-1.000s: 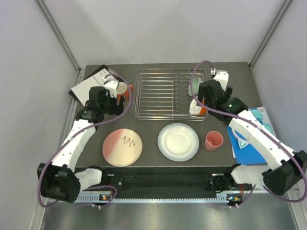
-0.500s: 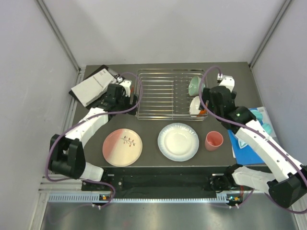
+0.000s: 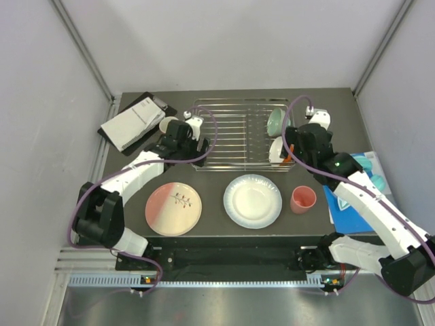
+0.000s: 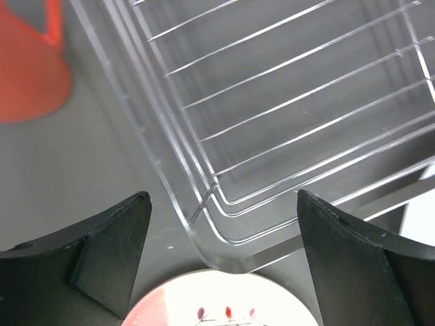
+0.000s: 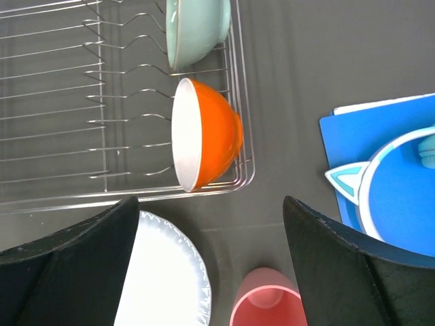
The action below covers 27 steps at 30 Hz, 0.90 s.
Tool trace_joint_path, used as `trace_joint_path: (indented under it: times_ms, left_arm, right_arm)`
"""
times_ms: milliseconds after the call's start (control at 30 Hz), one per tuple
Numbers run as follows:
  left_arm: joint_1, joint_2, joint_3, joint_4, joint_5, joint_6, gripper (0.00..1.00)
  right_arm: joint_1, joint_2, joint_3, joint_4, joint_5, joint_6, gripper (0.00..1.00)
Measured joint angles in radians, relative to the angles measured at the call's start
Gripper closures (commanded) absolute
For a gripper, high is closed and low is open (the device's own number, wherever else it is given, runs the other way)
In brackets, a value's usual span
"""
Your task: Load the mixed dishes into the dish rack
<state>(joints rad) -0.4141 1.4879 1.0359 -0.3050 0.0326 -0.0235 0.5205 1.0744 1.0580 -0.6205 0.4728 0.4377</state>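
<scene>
The silver wire dish rack [image 3: 231, 136] holds a mint green bowl [image 3: 276, 122] and an orange bowl [image 3: 277, 151] on edge at its right end; both show in the right wrist view [image 5: 197, 27] [image 5: 207, 136]. The orange mug [image 3: 168, 125] stands on the table left of the rack, blurred in the left wrist view [image 4: 30, 68]. The pink-and-cream plate [image 3: 173, 207], white plate [image 3: 253, 200] and salmon-pink cup [image 3: 303, 199] lie in front. My left gripper [image 3: 187, 146] is open and empty over the rack's front left corner [image 4: 217, 251]. My right gripper [image 3: 296, 161] is open and empty between rack and cup.
A black-and-white booklet [image 3: 130, 122] lies at the back left. A blue mat with turquoise items [image 3: 360, 183] sits at the right edge, also in the right wrist view [image 5: 394, 176]. Grey walls enclose the table on three sides.
My left gripper moved right from beside the orange mug left of the rack to the rack's front left corner. My right gripper stayed open near the orange bowl in the rack.
</scene>
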Motion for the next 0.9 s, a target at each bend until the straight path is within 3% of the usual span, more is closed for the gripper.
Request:
trace_joint_path:
  times_ms: [400, 600, 733, 900]
  left_arm:
    - [-0.026, -0.066, -0.034, -0.040, -0.028, 0.020, 0.01]
    - [-0.019, -0.066, 0.103, -0.168, -0.084, 0.109, 0.01]
    - [-0.033, -0.090, 0.216, -0.262, -0.011, 0.167, 0.01]
    - [-0.145, -0.192, 0.206, -0.402, 0.137, 0.238, 0.01]
  right_arm:
    - [0.006, -0.111, -0.111, -0.018, -0.163, 0.037, 0.14]
    - [0.062, -0.206, -0.206, -0.008, -0.297, 0.061, 0.14]
    - [0.088, -0.201, -0.297, 0.023, -0.348, 0.069, 0.14]
    - [0.115, -0.153, -0.402, 0.083, -0.362, 0.079, 0.14]
